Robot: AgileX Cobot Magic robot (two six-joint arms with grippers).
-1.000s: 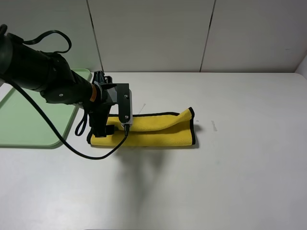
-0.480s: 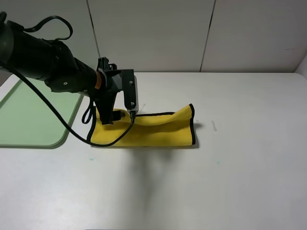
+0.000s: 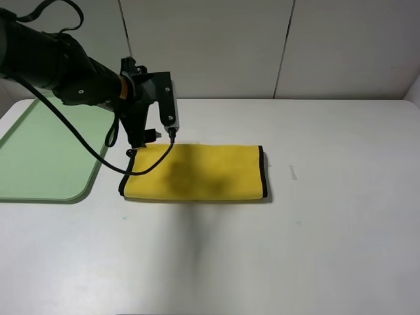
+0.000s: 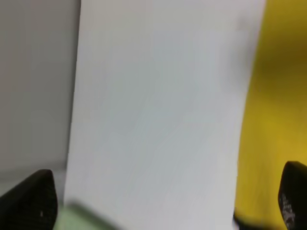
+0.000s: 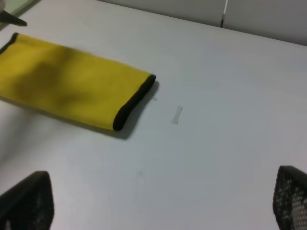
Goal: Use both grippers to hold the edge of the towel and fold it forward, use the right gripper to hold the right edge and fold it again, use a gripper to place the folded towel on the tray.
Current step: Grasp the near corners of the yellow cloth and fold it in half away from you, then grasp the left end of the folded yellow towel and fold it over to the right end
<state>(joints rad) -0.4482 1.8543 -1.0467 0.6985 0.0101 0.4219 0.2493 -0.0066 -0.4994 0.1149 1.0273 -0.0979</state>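
As the towel (image 3: 197, 172) lies folded once, the left gripper (image 3: 146, 139) hovers open over its left end; the right gripper (image 5: 158, 201), likewise open, should next grasp its right edge (image 3: 264, 172).

The tabletop (image 3: 341, 197) lies bare from the towel (image 3: 197, 174) to the right edge and along the whole near edge, so passage there is wide. The left gripper (image 3: 146, 138) hangs over the towel's far left corner. Its arm (image 3: 59, 62) reaches in above the tray (image 3: 39, 157), which fills the left edge. A wall (image 3: 210, 46) closes the far edge. Clearance under the fingers seems ample, though the left wrist view is blurred.
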